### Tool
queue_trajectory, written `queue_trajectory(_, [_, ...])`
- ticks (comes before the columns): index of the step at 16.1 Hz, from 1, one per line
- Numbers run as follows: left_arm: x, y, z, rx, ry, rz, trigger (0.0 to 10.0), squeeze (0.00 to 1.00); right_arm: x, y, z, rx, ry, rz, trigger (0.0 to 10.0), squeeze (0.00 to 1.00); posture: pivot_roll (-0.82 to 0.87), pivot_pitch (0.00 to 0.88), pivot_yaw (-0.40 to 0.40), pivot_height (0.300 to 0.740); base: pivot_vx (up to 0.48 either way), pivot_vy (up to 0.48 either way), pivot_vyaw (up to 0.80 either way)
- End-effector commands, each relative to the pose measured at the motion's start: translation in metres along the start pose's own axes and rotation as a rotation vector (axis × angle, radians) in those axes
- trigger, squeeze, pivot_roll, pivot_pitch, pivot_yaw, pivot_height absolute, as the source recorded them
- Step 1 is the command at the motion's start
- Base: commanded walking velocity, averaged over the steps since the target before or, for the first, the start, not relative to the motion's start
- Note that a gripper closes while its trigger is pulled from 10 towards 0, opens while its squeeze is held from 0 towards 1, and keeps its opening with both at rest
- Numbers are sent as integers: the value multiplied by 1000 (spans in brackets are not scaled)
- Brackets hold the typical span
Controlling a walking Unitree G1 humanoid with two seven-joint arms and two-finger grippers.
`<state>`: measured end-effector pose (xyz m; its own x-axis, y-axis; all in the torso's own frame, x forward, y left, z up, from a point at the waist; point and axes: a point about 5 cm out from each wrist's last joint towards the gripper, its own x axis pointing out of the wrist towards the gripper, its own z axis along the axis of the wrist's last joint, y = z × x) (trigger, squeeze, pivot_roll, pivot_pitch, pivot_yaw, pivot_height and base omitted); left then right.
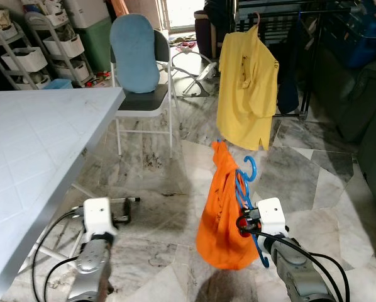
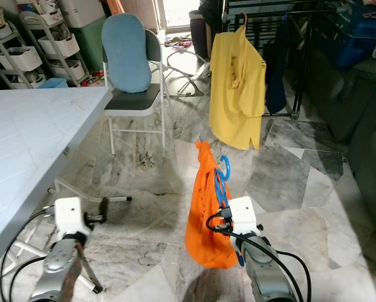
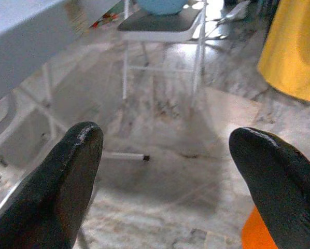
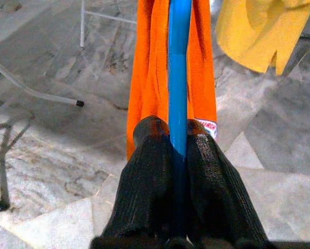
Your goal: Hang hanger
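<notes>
The right gripper (image 4: 178, 150) is clenched on a blue plastic hanger (image 1: 248, 189), its two black fingers (image 4: 150, 171) pressed tight against either side of the hanger's bar. An orange shirt (image 1: 222, 214) is draped on that hanger and hangs down over the marble floor (image 1: 156, 189), bunched to the robot's left of the gripper, with the hanger's hook (image 1: 251, 165) curling up just above the cloth. The left gripper (image 3: 165, 171) is held low on the other side of the orange shirt, released, its fingers (image 3: 67, 181) spread wide apart with nothing between them; it sits just beside the edge of the white table (image 1: 37, 145).

Beyond the orange shirt, further across the floor, a yellow polo shirt (image 1: 246, 94) hangs on its own hanger from a dark clothes rack (image 1: 301, 38); a dark garment (image 1: 288, 75) hangs on the same rack beside it. To the robot's left of the yellow shirt stands a folding chair (image 1: 144, 94) with a light blue cushion (image 1: 134, 53) propped on its backrest, close to the far corner of the table. Behind the chair are white wire shelves (image 1: 43, 44) holding baskets.
</notes>
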<state>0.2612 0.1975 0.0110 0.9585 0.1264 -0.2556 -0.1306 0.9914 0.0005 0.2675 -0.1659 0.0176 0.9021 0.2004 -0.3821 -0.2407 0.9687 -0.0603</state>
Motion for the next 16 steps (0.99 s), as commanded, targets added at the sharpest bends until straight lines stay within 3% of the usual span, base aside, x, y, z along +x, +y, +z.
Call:
queue_trajectory(1, [0,7,-3,15,13,23,10000,0,4,4,13,-14,-59,21,10000,0,-140,0,105,740,0,0,0])
queue_trajectory(6, [-19,14,-38,29,124,51,10000,0,4,9,-4,-48,-9,39,10000,0,-125,0,81,740,0,0,0])
queue_trajectory(8, [-23,18,-53,61,204,38,10000,0,3,6,-14,-51,16,22,10000,0,-147,0,106,740,0,0,0])
queue_trajectory(9, [-25,19,-62,38,277,35,10000,0,3,4,-19,-35,34,4,10000,0,-155,0,115,740,0,0,0])
queue_trajectory(12, [-23,11,-66,92,314,-24,10000,0,5,2,-25,-34,57,-10,10000,0,-163,0,129,740,0,0,0])
queue_trajectory(16, [-17,5,-63,77,313,-40,10000,0,9,5,-31,-31,90,-22,10000,0,-156,0,138,740,0,0,0])
